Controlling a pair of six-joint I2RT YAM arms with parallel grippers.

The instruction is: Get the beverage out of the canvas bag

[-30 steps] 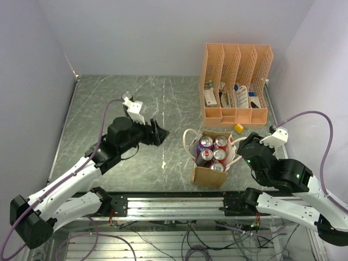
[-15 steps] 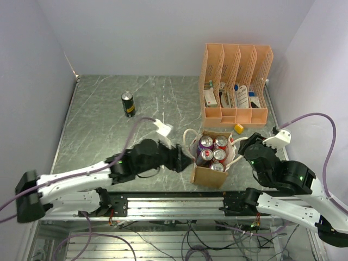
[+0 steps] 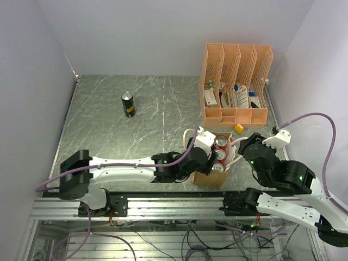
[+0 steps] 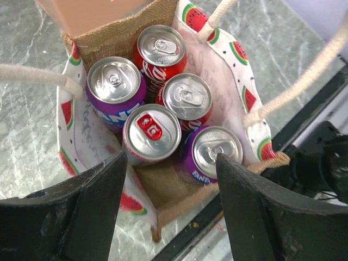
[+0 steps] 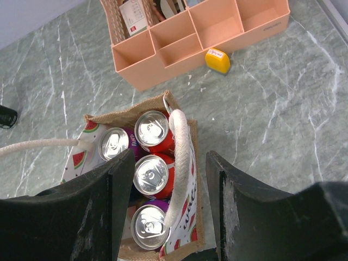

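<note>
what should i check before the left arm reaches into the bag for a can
1. left pincer open above the canvas bag: ok, jaws stand apart.
2. cans upright with tops showing: ok, five of them.
3. bag mouth free: ok, the rope handles fall to the sides.
4. finger room round a can: not ok, they sit packed and touching each other.
5. right pincer steadying the bag: cannot tell; one handle runs between its jaws, but whether it is gripped is unclear.
</note>
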